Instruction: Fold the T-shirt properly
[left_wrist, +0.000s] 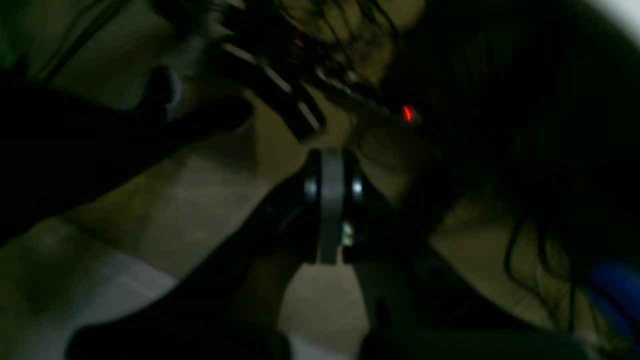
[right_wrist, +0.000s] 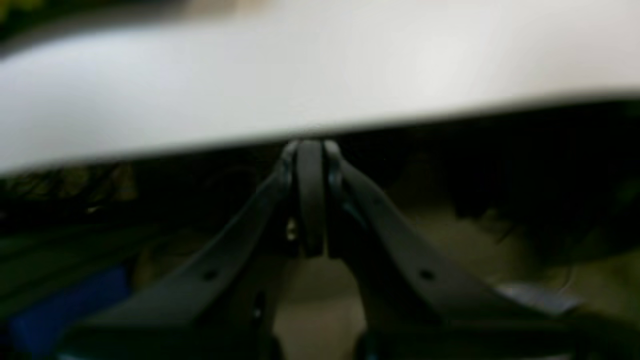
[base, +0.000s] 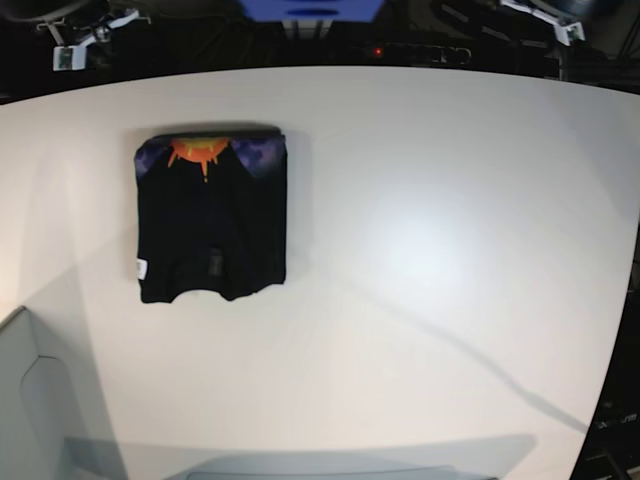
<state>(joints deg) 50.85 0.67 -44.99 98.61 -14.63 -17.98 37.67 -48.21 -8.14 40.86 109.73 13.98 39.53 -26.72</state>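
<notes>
The black T-shirt (base: 210, 230) lies folded into a compact rectangle on the left part of the white table (base: 430, 250). An orange sun and purple print (base: 200, 152) show along its far edge, and a small white tag (base: 141, 268) sits at its near left corner. Neither gripper touches it; parts of both appear at the top of the base view. In the left wrist view my left gripper (left_wrist: 330, 157) is shut with nothing between its pads, hanging over a dim floor. My right gripper (right_wrist: 310, 147) is also shut and empty, beyond the table's far edge (right_wrist: 320, 130) and well above its height.
Dark cables and equipment with a red light (left_wrist: 408, 113) lie on the floor beneath the left gripper. A blue object (base: 310, 8) stands beyond the table's far edge. A grey-white surface (base: 30, 400) sits at the near left corner.
</notes>
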